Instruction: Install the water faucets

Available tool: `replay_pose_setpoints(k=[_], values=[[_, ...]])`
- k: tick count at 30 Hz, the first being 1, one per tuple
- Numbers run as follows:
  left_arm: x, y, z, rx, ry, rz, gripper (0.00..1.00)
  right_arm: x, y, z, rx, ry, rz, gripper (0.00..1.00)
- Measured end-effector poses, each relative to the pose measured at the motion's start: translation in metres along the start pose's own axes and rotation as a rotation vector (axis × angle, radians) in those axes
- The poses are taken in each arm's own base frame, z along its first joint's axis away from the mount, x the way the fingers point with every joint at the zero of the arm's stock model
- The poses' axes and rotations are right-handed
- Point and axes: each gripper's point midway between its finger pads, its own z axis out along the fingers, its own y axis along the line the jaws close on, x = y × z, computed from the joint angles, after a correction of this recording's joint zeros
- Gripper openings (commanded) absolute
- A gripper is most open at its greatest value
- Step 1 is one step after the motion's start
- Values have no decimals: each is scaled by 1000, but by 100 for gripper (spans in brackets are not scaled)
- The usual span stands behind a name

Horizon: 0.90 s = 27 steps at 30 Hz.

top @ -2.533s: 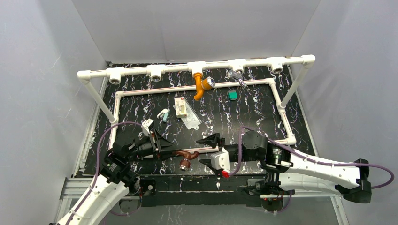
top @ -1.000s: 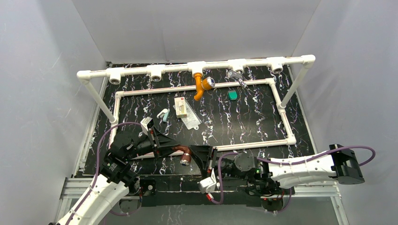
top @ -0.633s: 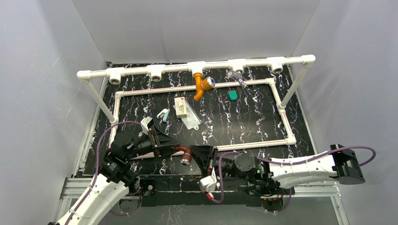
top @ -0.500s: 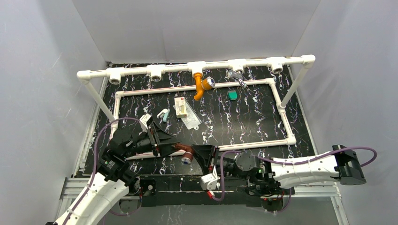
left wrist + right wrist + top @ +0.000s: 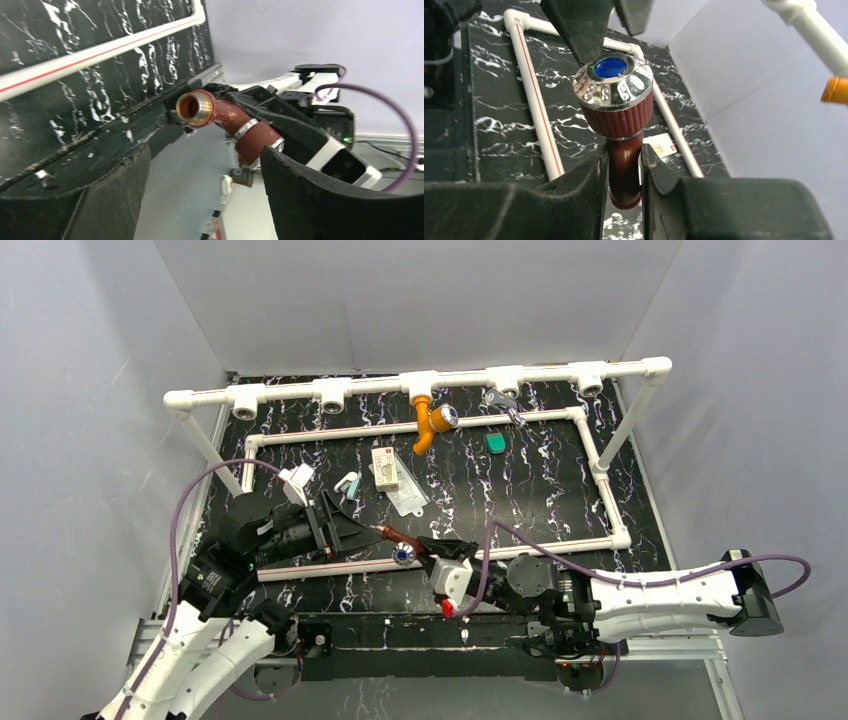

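Note:
The dark reddish-brown water faucet point(image 5: 394, 537) hangs above the table's near middle, my right gripper point(image 5: 428, 548) shut on its curved spout point(image 5: 624, 172). Its silver knob with a blue cap point(image 5: 613, 84) faces the right wrist camera. My left gripper point(image 5: 362, 528) stands open just left of it, apart from it. In the left wrist view the faucet's brass threaded end point(image 5: 192, 108) points between the spread fingers point(image 5: 112, 200). The orange water faucet point(image 5: 430, 423) hangs from the middle tee fitting point(image 5: 421, 386) on the far white pipe.
A white pipe frame point(image 5: 598, 465) rings the black marbled table, with several open tee fittings point(image 5: 331, 394) along its raised far rail. A small green block point(image 5: 495, 443), a grey metal part point(image 5: 503, 402), a small box point(image 5: 385, 468) and a clear bag point(image 5: 408, 497) lie inside the frame.
My left gripper has opened, let go of the reddish-brown faucet and risen a little. The right gripper has taken the faucet by its spout and kept it at about the same height.

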Motion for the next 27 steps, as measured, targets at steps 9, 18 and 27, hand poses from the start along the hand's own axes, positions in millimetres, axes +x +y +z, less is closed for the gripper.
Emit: replay_pose_setpoints(k=[9, 18, 27], values=[[-6, 9, -10, -86, -14, 214, 79, 2, -5, -6, 88, 91, 453, 1], [-2, 16, -10, -94, 28, 321, 79, 37, -32, 7, 132, 206, 929, 1], [0, 13, -8, -56, 42, 348, 79, 14, -8, 13, -117, 161, 1291, 1]])
